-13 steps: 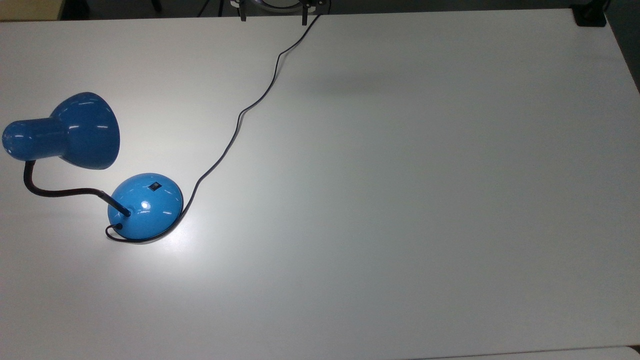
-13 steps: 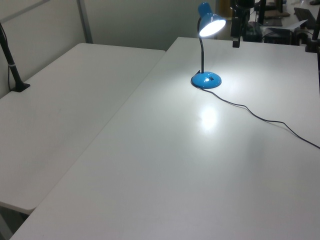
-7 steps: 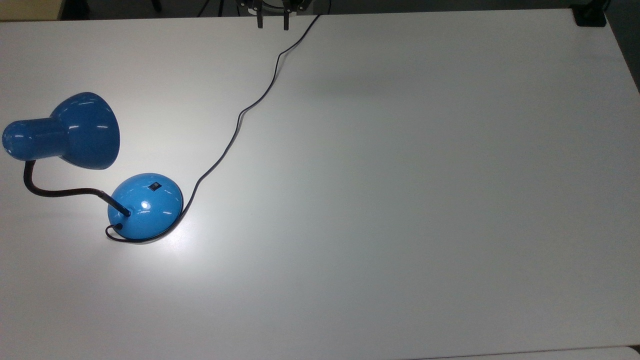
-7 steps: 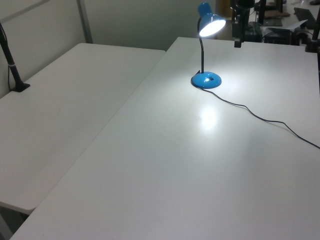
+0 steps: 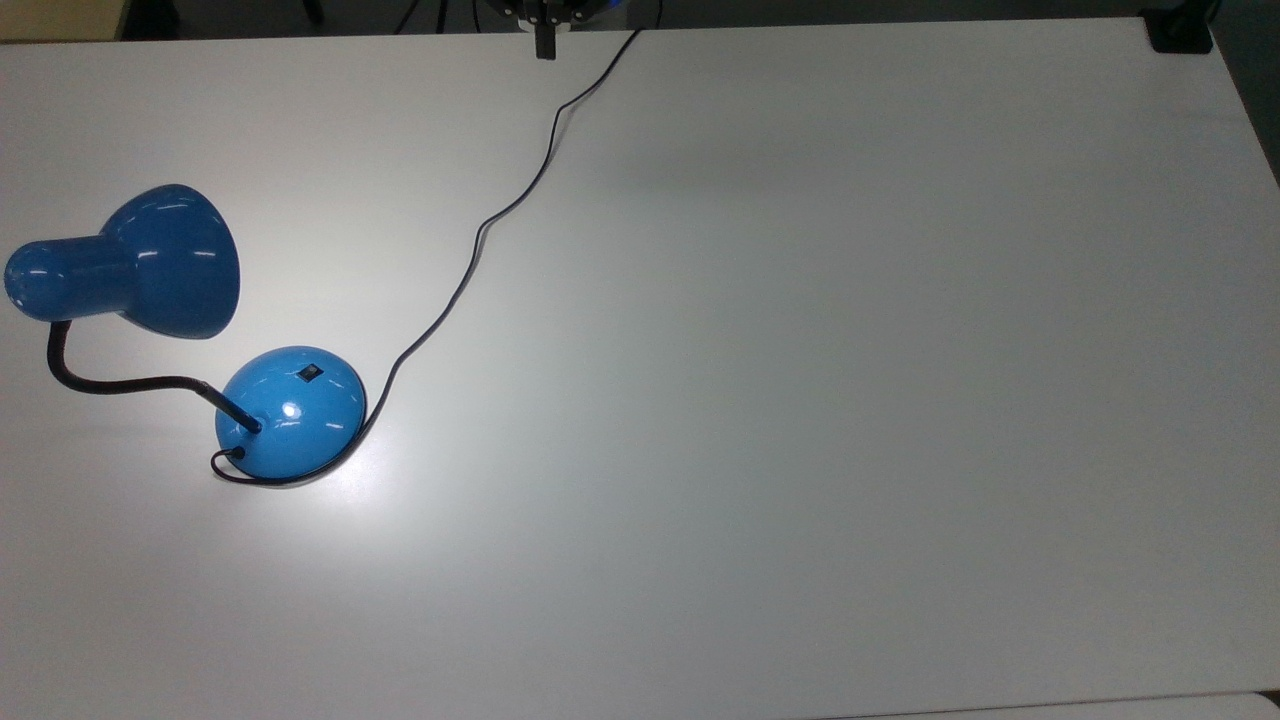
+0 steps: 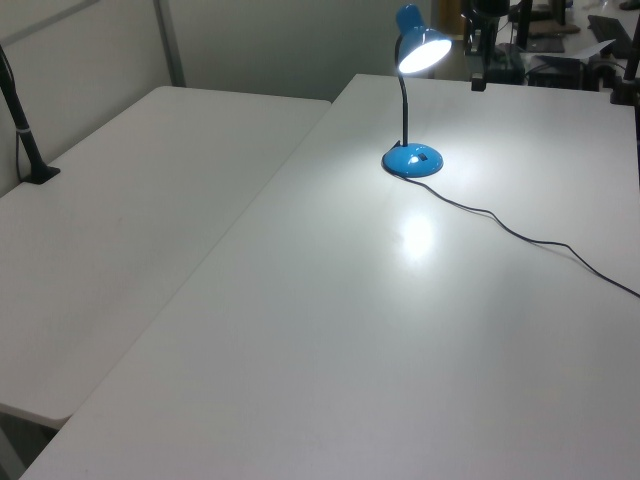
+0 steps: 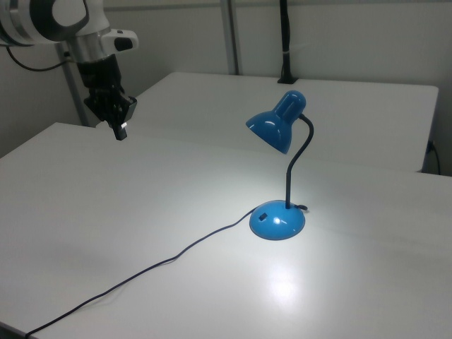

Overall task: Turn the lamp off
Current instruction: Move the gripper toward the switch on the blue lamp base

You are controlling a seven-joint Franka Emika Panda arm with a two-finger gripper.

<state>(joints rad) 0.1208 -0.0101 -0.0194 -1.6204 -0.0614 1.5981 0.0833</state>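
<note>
Our gripper (image 7: 121,131), fingers pressed together, hangs above the white tabletop's (image 5: 800,400) far edge, well apart from the glossy blue desk lamp's (image 5: 290,410) base switch (image 5: 310,374).

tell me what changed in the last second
The gripper closed: its fingers stood well apart at the table's far edge in the top view, then drew together until shut, on nothing. The lamp stayed put and lit, its cord lying along the same path on the table.
</note>
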